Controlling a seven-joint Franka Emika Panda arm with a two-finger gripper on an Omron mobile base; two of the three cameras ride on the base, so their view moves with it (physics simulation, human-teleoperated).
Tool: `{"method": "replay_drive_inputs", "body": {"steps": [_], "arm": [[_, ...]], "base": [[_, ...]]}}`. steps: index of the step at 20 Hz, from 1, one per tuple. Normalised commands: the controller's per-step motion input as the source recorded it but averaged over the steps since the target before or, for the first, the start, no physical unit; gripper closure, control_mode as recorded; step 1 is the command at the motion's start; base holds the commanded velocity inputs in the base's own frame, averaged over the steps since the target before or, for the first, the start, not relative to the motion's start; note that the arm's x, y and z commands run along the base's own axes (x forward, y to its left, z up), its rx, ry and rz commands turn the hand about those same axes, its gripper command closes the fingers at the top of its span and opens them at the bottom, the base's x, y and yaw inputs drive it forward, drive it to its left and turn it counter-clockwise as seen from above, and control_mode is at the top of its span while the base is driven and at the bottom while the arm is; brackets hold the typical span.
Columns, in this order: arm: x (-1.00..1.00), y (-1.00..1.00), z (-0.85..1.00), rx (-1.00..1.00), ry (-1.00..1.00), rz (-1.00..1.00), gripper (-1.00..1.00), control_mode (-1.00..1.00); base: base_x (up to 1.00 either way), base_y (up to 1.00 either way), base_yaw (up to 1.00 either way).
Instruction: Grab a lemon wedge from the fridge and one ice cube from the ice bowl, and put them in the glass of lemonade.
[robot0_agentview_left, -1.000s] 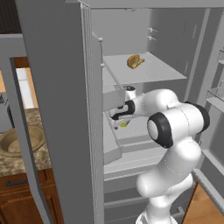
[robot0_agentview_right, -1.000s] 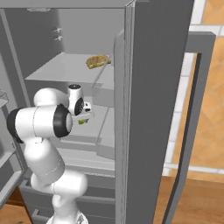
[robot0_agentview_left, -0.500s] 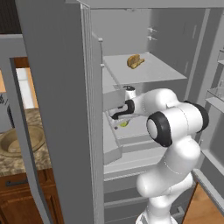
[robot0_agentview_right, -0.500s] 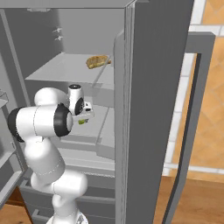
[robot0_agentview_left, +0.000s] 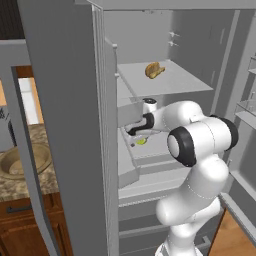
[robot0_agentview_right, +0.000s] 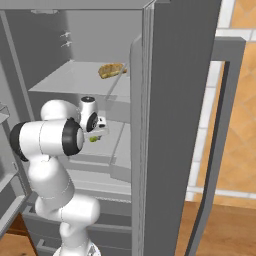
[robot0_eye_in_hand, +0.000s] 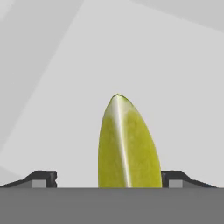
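The fridge (robot0_agentview_left: 65, 100) stands open, and my arm reaches onto its middle shelf. The lemon wedge (robot0_eye_in_hand: 124, 144) is a small yellow-green crescent lying on that pale shelf, its point facing away from the hand. My gripper (robot0_eye_in_hand: 109, 179) is open with one fingertip on each side of the wedge: the right one close to it, the left one a gap away. From the base cameras the lemon wedge (robot0_agentview_left: 141, 142) (robot0_agentview_right: 94, 139) shows just under the gripper (robot0_agentview_left: 135, 133) (robot0_agentview_right: 98, 131). The glass of lemonade is out of view.
A tan-brown bread-like lump (robot0_agentview_left: 154, 70) (robot0_agentview_right: 111, 70) lies on the shelf above the hand. The open fridge door (robot0_agentview_right: 180, 100) rises close beside the arm. A round bowl stands on the stone counter to the left. Door bins (robot0_agentview_left: 247, 107) stand at the right.
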Motion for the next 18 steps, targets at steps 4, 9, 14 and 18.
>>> {"method": "replay_drive_inputs", "body": {"steps": [4, 9, 14, 18], "arm": [[0.00, 0.00, -0.26, 0.06, 0.00, 0.00, 1.00, -1.00], [-0.01, 0.00, -0.13, 0.03, 0.00, 0.00, 1.00, -1.00], [-0.21, 0.00, -0.03, 0.00, -0.01, 0.00, 1.00, -1.00], [-0.96, 0.00, 0.00, 0.01, -0.09, 0.00, 1.00, -1.00]], "base": [[0.00, 0.00, 0.00], [0.00, 0.00, 0.00], [0.00, 0.00, 0.00], [0.00, 0.00, 0.00]]}}
